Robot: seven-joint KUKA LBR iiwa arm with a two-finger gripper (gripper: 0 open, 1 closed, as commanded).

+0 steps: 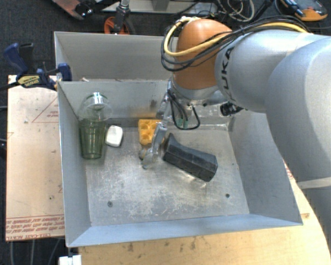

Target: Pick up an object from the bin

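Note:
My gripper [150,158] reaches down to the bin floor near the middle of the bin. It stands just below a small yellow object [146,130] and right beside the left end of a black rectangular block [191,160], which lies tilted on the floor. I see nothing held in the gripper.
A green glass tumbler [91,138] lies at the left wall with a clear rounded lid or cup [96,105] behind it. A small white piece [114,135] sits next to the tumbler. The arm and its orange cover hang over the bin's back right.

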